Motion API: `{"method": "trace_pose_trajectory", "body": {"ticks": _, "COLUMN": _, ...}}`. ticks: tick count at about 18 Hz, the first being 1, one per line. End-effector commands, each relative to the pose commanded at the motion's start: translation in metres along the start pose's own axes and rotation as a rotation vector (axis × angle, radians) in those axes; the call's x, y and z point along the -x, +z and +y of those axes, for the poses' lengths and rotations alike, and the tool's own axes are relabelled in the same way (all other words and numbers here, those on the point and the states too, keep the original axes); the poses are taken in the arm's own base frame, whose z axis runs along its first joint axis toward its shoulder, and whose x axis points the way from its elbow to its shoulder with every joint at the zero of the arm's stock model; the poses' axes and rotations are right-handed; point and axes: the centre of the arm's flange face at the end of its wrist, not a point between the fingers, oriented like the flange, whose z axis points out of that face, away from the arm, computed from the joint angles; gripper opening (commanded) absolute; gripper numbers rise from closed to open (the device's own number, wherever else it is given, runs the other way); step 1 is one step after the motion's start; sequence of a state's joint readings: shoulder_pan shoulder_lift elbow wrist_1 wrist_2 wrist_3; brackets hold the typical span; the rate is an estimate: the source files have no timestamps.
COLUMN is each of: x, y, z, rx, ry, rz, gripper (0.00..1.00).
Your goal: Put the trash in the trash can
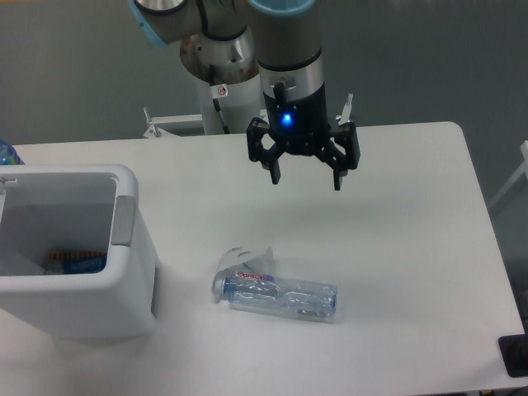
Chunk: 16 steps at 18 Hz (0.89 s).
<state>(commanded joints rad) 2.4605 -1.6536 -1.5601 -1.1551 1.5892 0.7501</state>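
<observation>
Already, trash can holds a blue-labelled item.

trash can cut off at left edge; paper wad partly behind bottle

We are looking down on a white table. The gripper is hanging above the table's far middle, jaws spread wide, holding nothing. The bottle is lying on its side toward the near edge, and the paper wad is touching its capped end. The bin is standing at the left edge, something dark lying inside.
</observation>
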Motion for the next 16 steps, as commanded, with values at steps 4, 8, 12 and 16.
{"method": "trace_pose_trajectory", "body": {"ticks": 4, "x": -0.001, "y": 0.001, "z": 0.0, "rx": 0.0, "ry": 0.0, "rz": 0.002, "gripper": 1.0}}
{"method": "trace_pose_trajectory", "body": {"ticks": 8, "x": -0.001, "y": 0.0, "z": -0.001, "rx": -0.011, "ry": -0.014, "rz": 0.003, "gripper": 1.0}}
{"method": "trace_pose_trajectory", "body": {"ticks": 12, "x": 0.001, "y": -0.001, "z": -0.002, "rx": -0.019, "ry": -0.015, "rz": 0.003, "gripper": 1.0}}
{"method": "trace_pose_trajectory", "body": {"ticks": 16, "x": -0.001, "y": 0.01, "z": -0.003, "rx": -0.007, "ry": -0.014, "rz": 0.017, "gripper": 1.0}}
